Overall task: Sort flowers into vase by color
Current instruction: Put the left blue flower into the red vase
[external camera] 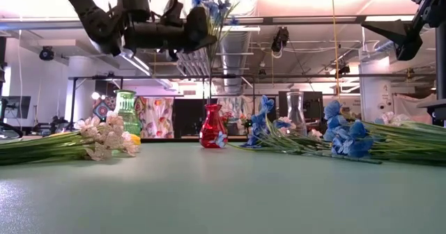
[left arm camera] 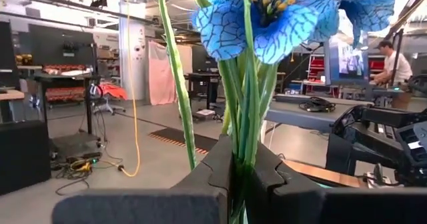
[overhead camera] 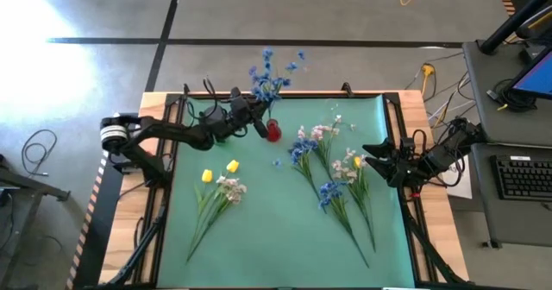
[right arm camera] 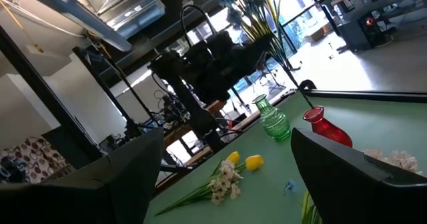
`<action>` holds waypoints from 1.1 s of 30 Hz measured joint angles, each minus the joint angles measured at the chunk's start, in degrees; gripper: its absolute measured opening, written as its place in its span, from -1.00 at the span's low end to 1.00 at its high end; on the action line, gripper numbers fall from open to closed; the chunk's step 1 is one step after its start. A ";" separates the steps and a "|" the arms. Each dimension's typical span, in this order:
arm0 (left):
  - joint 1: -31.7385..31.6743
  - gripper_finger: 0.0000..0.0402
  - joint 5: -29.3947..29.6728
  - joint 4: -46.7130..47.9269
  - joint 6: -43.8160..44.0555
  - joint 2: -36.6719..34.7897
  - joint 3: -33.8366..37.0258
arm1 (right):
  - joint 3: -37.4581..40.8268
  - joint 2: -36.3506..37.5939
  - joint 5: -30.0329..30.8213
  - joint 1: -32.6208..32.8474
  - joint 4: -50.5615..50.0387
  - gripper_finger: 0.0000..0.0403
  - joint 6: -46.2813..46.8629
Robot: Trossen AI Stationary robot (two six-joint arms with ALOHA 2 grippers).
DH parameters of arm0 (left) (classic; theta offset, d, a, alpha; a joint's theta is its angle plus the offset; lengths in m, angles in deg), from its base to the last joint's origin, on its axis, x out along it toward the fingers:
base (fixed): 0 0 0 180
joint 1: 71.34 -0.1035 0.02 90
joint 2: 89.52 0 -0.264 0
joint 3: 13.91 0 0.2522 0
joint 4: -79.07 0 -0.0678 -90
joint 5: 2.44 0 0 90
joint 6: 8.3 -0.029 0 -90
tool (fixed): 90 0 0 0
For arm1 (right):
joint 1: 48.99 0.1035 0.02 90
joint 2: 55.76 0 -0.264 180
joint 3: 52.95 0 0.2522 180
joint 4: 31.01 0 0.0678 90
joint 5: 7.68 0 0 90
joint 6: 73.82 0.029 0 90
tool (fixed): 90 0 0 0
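Observation:
My left gripper (overhead camera: 259,120) (left arm camera: 239,177) hangs high over the red vase (overhead camera: 273,133) (external camera: 212,126) and is shut on a bunch of blue flowers (overhead camera: 270,76) (left arm camera: 267,17). Their blossoms stand above the fingers. In the low view a thin stem (external camera: 211,81) runs down to the vase's mouth. My right gripper (overhead camera: 373,156) (right arm camera: 227,171) is open, raised over the right pile of blue and pink-white flowers (overhead camera: 332,173) lying flat on the mat. Yellow buds (overhead camera: 220,171) and a pink-white spray (overhead camera: 231,187) lie flat on the mat's left half. My left gripper pinches the blue flowers' green stems (left arm camera: 241,141), several together, between its two fingers just below the blossoms. The fingers come level from the table's left, across the stems. The bunch stands upright, and its lower stem reaches down to the red vase's mouth (external camera: 212,106).
A green glass vase (right arm camera: 273,121) (external camera: 125,108) stands left of the red one, and a clear vase (external camera: 296,112) stands farther right at the back. The green mat (overhead camera: 276,230) has free room in its near middle. A person sits at a desk beyond the table (left arm camera: 393,57).

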 joint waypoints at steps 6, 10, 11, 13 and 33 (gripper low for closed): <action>0.00 -1.00 0.02 -1.61 2.17 3.28 0.26 | 0.00 0.00 -0.04 0.00 -0.05 0.59 0.00; 0.00 -1.00 0.02 -3.31 2.56 5.01 0.32 | 0.00 0.00 -0.04 0.00 -0.04 0.59 0.00; 0.00 -1.00 0.04 -3.41 3.23 5.25 0.26 | 0.00 0.00 -0.05 -0.02 -0.05 0.59 0.00; 0.00 -1.00 0.04 -3.29 4.51 5.72 0.23 | 0.00 0.00 -0.07 0.00 -0.06 0.59 0.00; 0.85 -0.70 0.02 -1.03 7.75 5.90 2.42 | 0.00 0.02 -0.11 -0.01 -0.23 0.59 -0.02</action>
